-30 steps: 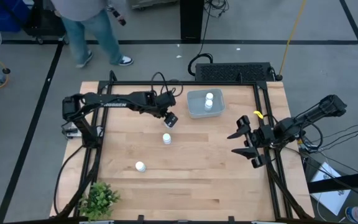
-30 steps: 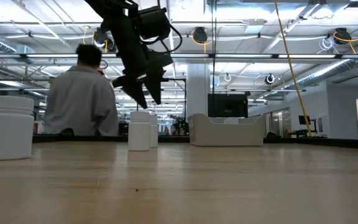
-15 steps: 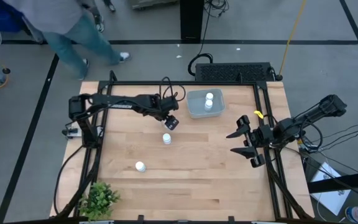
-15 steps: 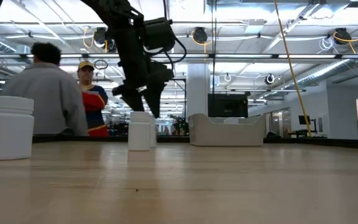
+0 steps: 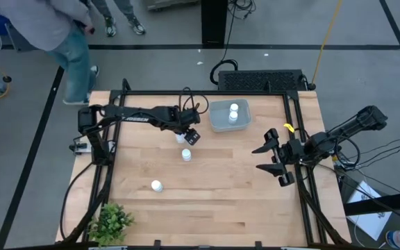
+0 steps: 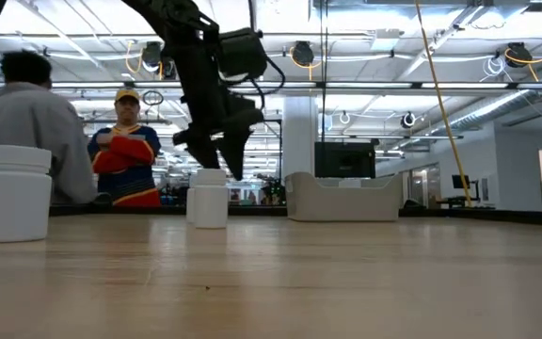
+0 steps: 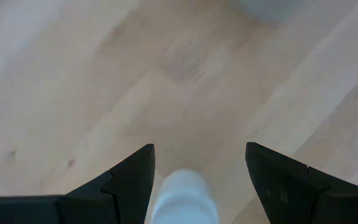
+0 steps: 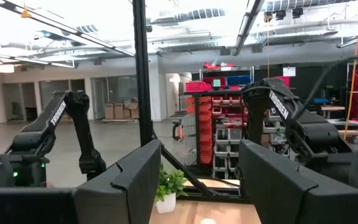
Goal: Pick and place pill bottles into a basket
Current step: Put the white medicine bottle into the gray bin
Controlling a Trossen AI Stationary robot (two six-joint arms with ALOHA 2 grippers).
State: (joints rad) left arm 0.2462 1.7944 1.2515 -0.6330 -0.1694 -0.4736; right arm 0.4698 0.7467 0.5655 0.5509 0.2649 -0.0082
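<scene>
Two white pill bottles stand in the grey-blue basket at the far middle of the table. One bottle stands on the wood near the centre, and another stands nearer the front left. My left gripper is open just left of the basket, fingers pointing down. In the left wrist view a further bottle shows low between its open fingers, with a gap on each side. My right gripper is open and empty at the table's right side.
A black box sits beyond the table's far edge. A small green plant stands at the front left corner. Black frame rails run along the table's left and right sides. People stand beyond the far left corner.
My left gripper has come down toward the table over the bottle left of the basket, staying open. The person in grey beyond the table has walked toward the left.
</scene>
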